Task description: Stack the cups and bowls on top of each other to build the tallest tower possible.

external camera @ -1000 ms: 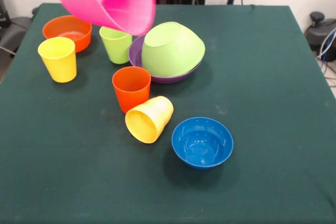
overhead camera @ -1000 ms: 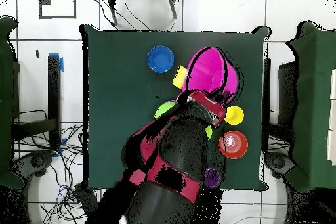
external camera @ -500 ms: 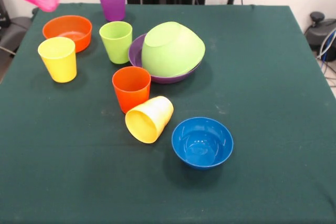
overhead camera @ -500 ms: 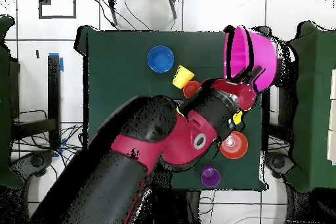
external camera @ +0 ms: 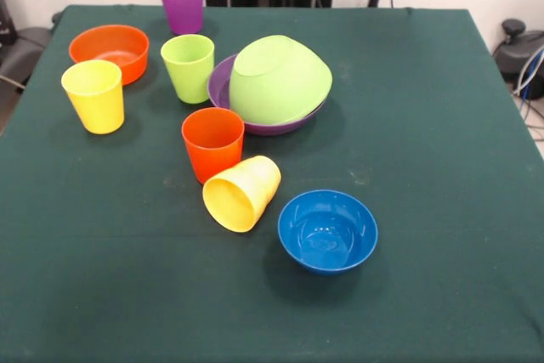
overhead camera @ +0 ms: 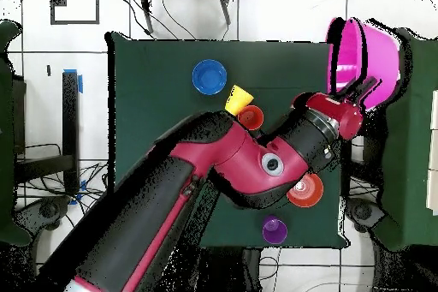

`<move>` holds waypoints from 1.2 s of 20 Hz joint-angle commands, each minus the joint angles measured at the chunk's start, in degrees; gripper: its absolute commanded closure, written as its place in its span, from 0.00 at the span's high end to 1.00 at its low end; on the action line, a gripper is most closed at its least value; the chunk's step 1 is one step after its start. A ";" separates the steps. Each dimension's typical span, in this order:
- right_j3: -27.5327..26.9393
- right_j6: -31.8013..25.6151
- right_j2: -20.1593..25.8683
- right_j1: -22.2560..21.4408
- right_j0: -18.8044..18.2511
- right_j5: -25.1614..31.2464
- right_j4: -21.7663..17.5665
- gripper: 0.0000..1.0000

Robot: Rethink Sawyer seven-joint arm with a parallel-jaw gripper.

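Observation:
In the overhead view my gripper (overhead camera: 366, 92) is shut on the rim of the very large pink bowl (overhead camera: 364, 47) and holds it tilted past the table's right edge. Neither shows in the front view. On the table stand a purple cup (external camera: 180, 3), a lime green cup (external camera: 188, 67), a yellow cup (external camera: 93, 95) and an orange-red cup (external camera: 212, 143). A yellow-orange cup (external camera: 241, 193) lies on its side. The lime green bowl (external camera: 280, 78) rests tilted, upside down, in the purple bowl (external camera: 221, 84). The orange bowl (external camera: 109, 51) and blue bowl (external camera: 327, 230) sit upright.
The green table (external camera: 425, 125) has its bare part on the right of the front view. In the overhead view my arm (overhead camera: 248, 164) reaches across the table and hides the green and purple bowls and some cups. The blue bowl (overhead camera: 210, 76) and purple cup (overhead camera: 274, 230) show there.
My gripper has carried the pink bowl from above the cups out past the table's edge. It has left the front view. The purple cup is uncovered. Nothing on the table moved.

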 commanded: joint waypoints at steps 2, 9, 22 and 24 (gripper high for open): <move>-4.57 20.41 12.82 8.26 -1.29 8.96 -3.90 0.00; -5.63 26.89 13.74 11.22 -0.89 12.61 -7.50 0.00; -8.05 33.46 16.43 15.02 -1.38 17.15 -9.04 0.00; -8.77 33.84 16.64 15.94 -1.57 18.07 -8.93 0.00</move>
